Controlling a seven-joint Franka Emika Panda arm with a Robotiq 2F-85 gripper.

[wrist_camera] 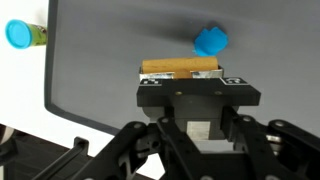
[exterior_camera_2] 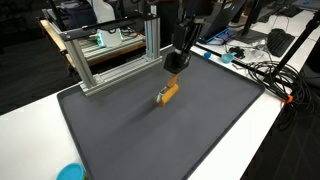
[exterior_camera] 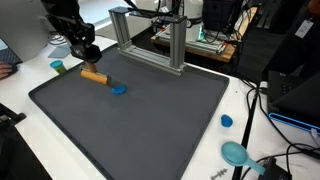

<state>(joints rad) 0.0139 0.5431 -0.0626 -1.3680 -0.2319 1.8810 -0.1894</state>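
**Gripper holding a wooden roller over a dark mat**

The gripper holds the wooden roller by its handle. In both exterior views no gap shows between them. Its jaws are closed on the handle, though in the wrist view the gripper body hides the fingertips, with the roller lying crosswise just beyond it. The roller is held in the air above the grey mat. A small blue piece lies on the mat, apart. An aluminium frame stands along the mat's far edge. Off the mat, on the white table, lie a blue cap and a teal object. Cables and equipment crowd the surroundings.
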